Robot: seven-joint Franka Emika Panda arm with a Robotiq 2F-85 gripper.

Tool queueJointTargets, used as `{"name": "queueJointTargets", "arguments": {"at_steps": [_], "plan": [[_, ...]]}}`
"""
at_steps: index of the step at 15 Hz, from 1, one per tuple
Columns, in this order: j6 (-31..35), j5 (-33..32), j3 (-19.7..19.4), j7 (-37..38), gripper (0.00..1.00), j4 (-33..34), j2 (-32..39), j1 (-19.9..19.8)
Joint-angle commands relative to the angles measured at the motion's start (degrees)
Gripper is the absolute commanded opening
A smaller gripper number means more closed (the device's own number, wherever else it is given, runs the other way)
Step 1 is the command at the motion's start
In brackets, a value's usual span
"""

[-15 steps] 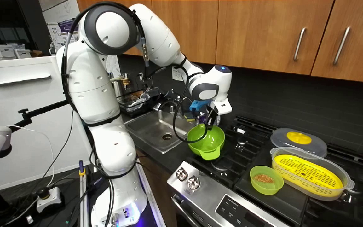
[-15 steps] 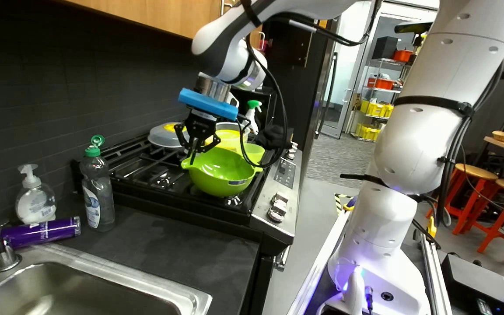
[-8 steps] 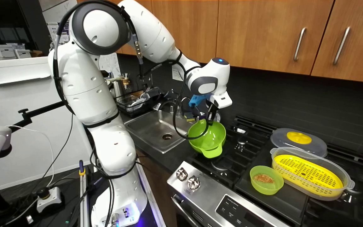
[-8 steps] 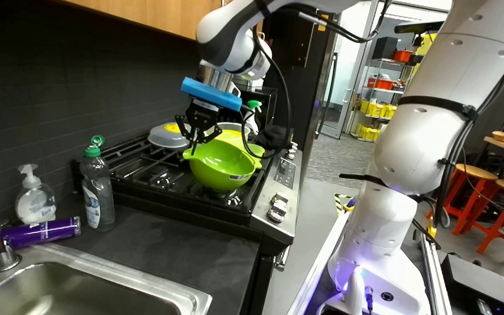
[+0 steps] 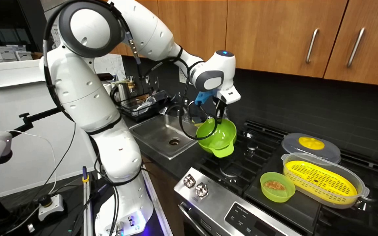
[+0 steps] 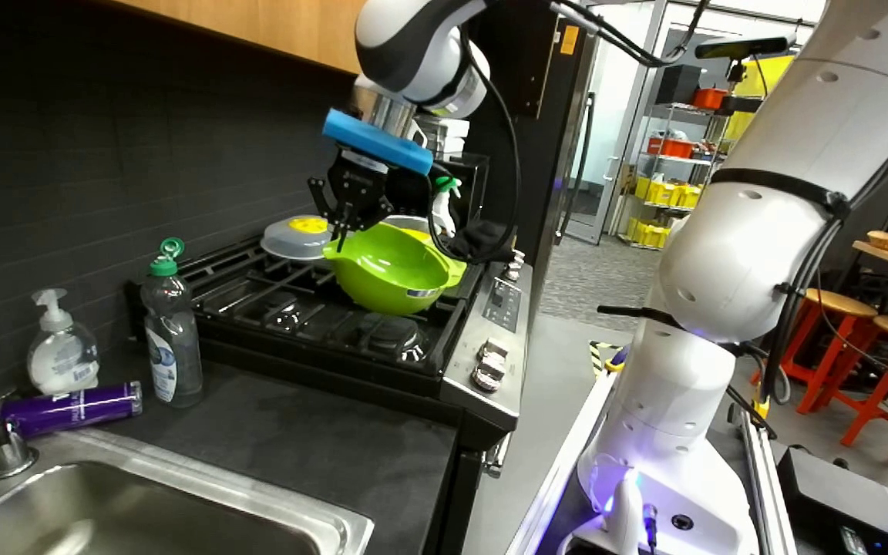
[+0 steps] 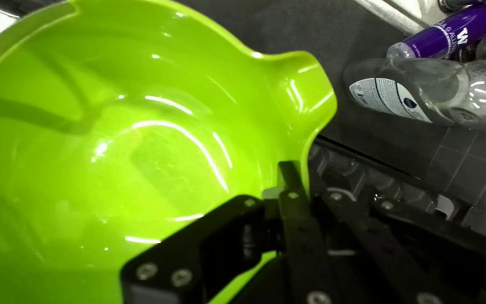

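Observation:
A glossy green bowl [image 5: 218, 139] with a spout and a handle tab hangs above the stove burners, somewhat tilted. My gripper [image 5: 219, 120] is shut on its rim near the spout. In the wrist view the bowl [image 7: 154, 139] fills the left side and looks empty inside. One dark finger [image 7: 289, 173] lies inside the bowl wall; the opposite one is outside the rim and hard to make out. An exterior view shows the bowl [image 6: 390, 270] from the side, with the gripper [image 6: 341, 240] at its left lip.
On the stove stand a small light-green bowl [image 5: 279, 197] with brown grains, a clear container with a yellow strainer [image 5: 320, 180], and a grey lid [image 5: 328, 150]. A dish-soap bottle [image 6: 170, 347], a pump bottle [image 6: 62, 358] and a purple can [image 6: 74, 408] are by the sink [image 6: 151, 516]. Cabinets [image 5: 274, 36] hang above.
The gripper and the green bowl have risen steadily off the stove, the grip slightly tighter. The arm's elbow has swung up and back. Other objects have stayed put.

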Motion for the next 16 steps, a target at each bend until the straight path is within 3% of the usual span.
{"name": "queueJointTargets", "arguments": {"at_steps": [1,16], "plan": [[-1.9,-1.3,0.8,1.5,0.01,0.1,-4.5,-0.6],[-1.7,1.9,1.5,1.0,0.01,0.9,-11.2,-0.1]]}}
